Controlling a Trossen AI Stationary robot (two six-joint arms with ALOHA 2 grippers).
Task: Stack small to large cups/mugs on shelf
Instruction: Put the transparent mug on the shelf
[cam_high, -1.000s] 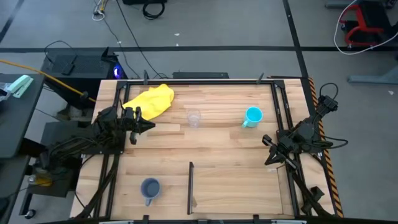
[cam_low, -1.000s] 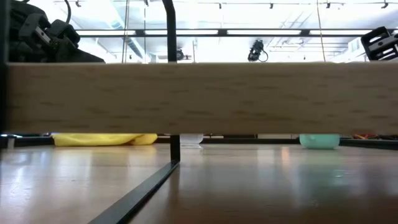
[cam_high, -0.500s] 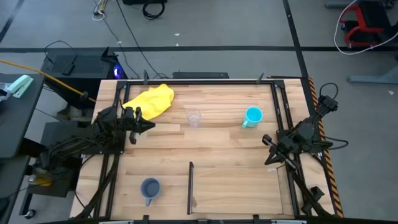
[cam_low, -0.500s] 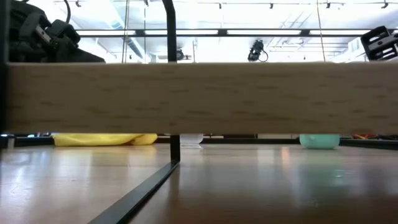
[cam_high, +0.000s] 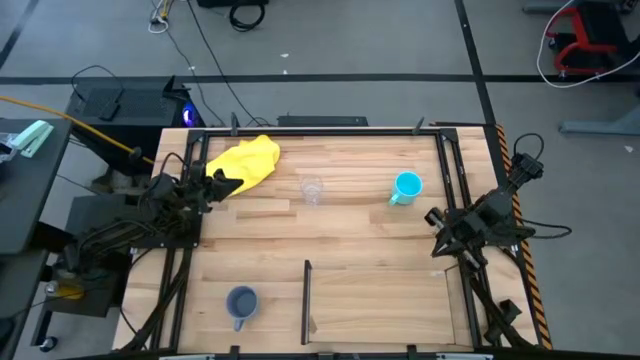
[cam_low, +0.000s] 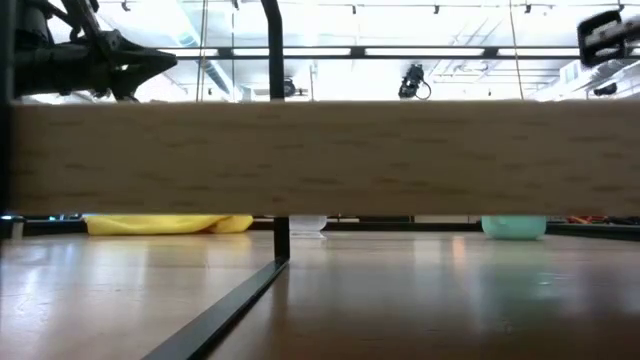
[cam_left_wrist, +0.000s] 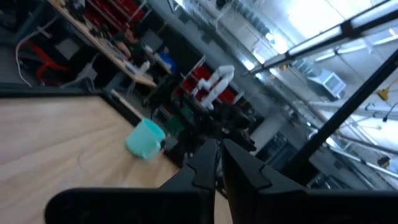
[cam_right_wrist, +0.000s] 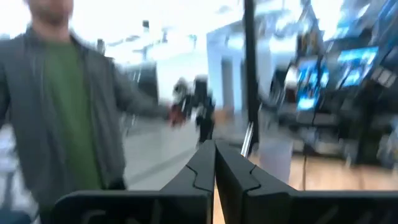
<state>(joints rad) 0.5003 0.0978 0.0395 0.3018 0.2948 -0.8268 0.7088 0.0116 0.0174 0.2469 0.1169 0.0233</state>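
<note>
Both arms lifted since earlier: left gripper (cam_high: 228, 182) closed by yellow cloth (cam_high: 243, 160); right gripper (cam_high: 432, 217) closed.

I find no text, label, brand, number or sign that I can read in any view from here. The clear plastic cup (cam_high: 312, 190), the cyan mug (cam_high: 406, 186) and the grey-blue mug (cam_high: 241, 302) show plain sides with no print. The yellow cloth (cam_high: 243, 161) is bare of marks, and the wooden shelf (cam_high: 380, 300) carries only its grain. The room behind the table holds screens and racks, but anything written there is too blurred for me to make out.
</note>
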